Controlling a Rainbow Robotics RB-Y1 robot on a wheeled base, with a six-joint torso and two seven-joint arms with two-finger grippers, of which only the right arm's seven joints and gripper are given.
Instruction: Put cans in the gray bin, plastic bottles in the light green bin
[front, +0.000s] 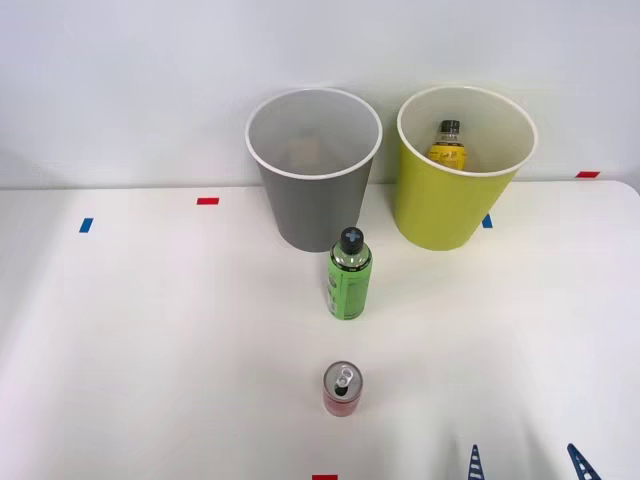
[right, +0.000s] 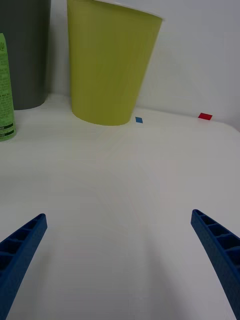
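Observation:
The small red can (front: 341, 389) with a silver top stands upright near the table's front edge. Behind it stands the green-labelled bottle (front: 349, 274) with a black cap, whose edge also shows as the green bottle (right: 6, 90) in the wrist view. At the back stand the gray bin (front: 313, 170) (right: 27, 55) and, to its right, the light green bin (front: 462, 170) (right: 111, 62). A yellow-orange bottle (front: 448, 145) with a black cap stands inside the light green bin. My right gripper (front: 527, 463) (right: 120, 260) is open at the front right, to the right of the can, holding nothing.
Small red tape marks (front: 207, 201) and blue tape marks (front: 86, 225) lie on the white table (front: 150, 330). A plain white wall rises right behind the bins. Another blue mark (right: 139, 120) and red mark (right: 205, 116) sit past the light green bin.

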